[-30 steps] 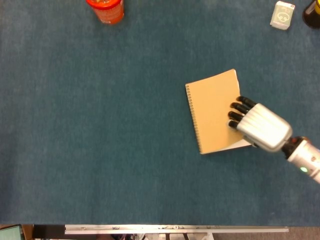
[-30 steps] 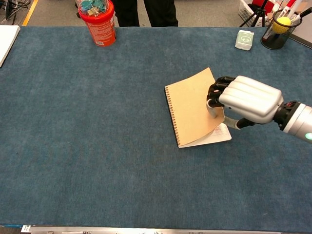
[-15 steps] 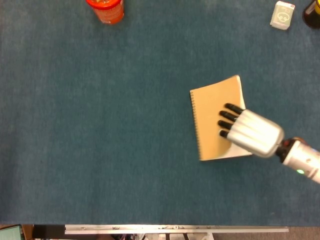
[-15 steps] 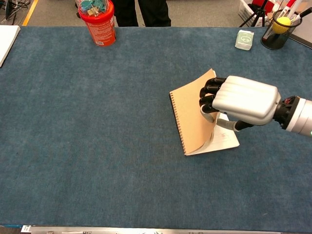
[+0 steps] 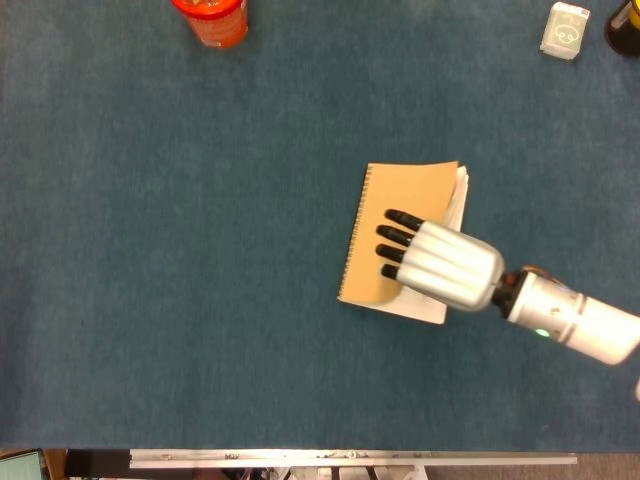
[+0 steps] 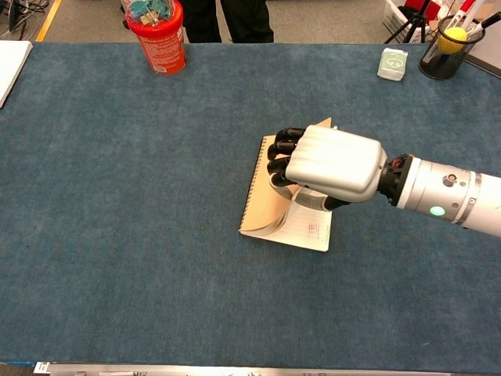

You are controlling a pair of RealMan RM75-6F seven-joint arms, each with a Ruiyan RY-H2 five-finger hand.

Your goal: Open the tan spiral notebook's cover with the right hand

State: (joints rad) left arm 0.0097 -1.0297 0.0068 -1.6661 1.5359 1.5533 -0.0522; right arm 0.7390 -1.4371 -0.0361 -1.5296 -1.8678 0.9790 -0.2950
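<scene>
The tan spiral notebook (image 5: 405, 188) lies right of the table's middle, spiral edge to the left. In the chest view its tan cover (image 6: 262, 210) is lifted and curled up off the white first page (image 6: 304, 233). My right hand (image 5: 445, 268) comes in from the right and lies over the cover, dark fingers (image 5: 398, 233) on top of it. Seen from the chest, the right hand (image 6: 333, 163) grips the cover's free edge, with the thumb under it. The left hand is out of both views.
A red canister (image 6: 156, 35) stands at the far left back. A small white box (image 6: 392, 64) and a black mesh cup (image 6: 446, 51) stand at the back right. White paper (image 6: 9, 63) lies at the left edge.
The right hand has moved left with the cover, raising it further. The whole notebook has slid left and turned, and more of the white page shows.
</scene>
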